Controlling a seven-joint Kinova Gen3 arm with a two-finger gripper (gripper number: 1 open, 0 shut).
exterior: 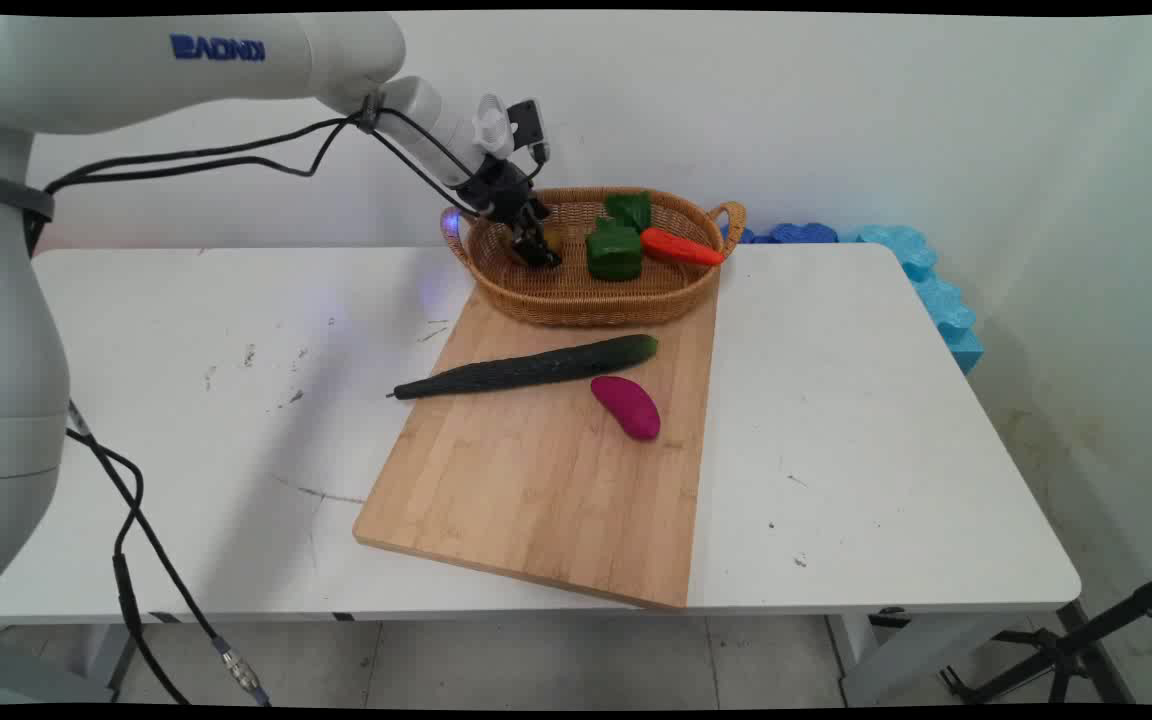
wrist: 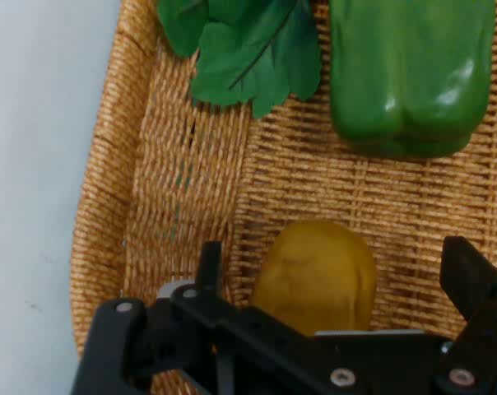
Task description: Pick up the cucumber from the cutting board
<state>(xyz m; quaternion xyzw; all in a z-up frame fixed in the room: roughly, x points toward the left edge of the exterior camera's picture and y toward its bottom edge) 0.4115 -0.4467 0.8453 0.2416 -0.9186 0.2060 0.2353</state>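
My black gripper [exterior: 537,251] reaches down into the left part of a wicker basket [exterior: 586,308]. In the hand view the gripper [wrist: 339,262] is open, its fingers [wrist: 210,265] standing on either side of a yellow potato [wrist: 318,276] that lies on the basket floor [wrist: 191,206], with a gap on each side. A green bell pepper [wrist: 405,74] and a sprig of green leaves [wrist: 244,41] lie beyond the potato. In the main view the pepper [exterior: 614,252], the leaves [exterior: 629,208] and an orange carrot [exterior: 681,247] fill the basket's right half.
The basket stands on the far end of a wooden cutting board [exterior: 546,490]. On the board lie a long dark cucumber [exterior: 536,367] and a purple sweet potato [exterior: 626,407]. Blue foam blocks [exterior: 921,275] line the table's far right edge. Black cables hang from the arm.
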